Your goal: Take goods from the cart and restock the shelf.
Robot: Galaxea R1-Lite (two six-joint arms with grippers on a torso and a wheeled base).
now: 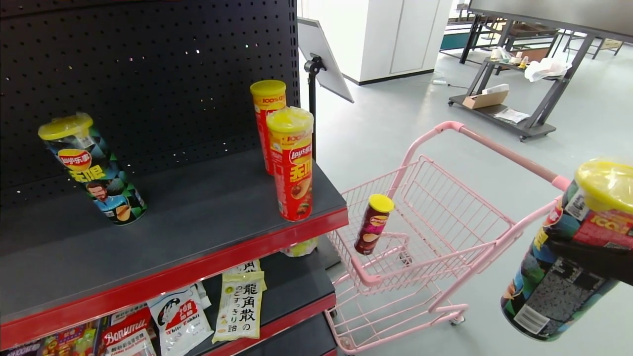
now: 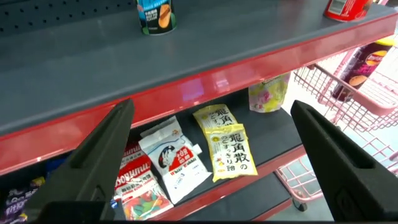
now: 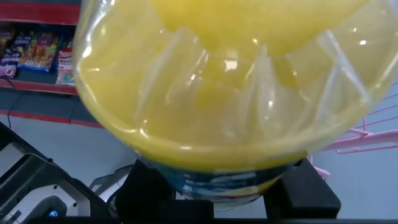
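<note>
Head view: bright, even light, with the pale floor (image 1: pixel 395 133) near white. Pegboard (image 1: pixel 148 74) dark, pinpricks of light through its holes. Soft, faint shadows on upper shelf (image 1: pixel 198 207). Verticals lean outward toward frame edges. Can (image 1: pixel 559 277) at right edge oversized, slightly soft.
Left wrist view: glare streak on red shelf lip (image 2: pixel 205 84). Lower shelf (image 2: pixel 280 134) shaded. Left tool (image 2: pixel 211 109), fingers (image 2: pixel 93 168) dark and blurred.
Right wrist view: yellow lid (image 3: pixel 230 81) out of focus, specked with highlights.

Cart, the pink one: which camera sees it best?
The head view: it shows nearly the whole cart, with a dark can inside. The left wrist view catches one basket corner; the right wrist view, some pink bars beyond the held can.
</note>
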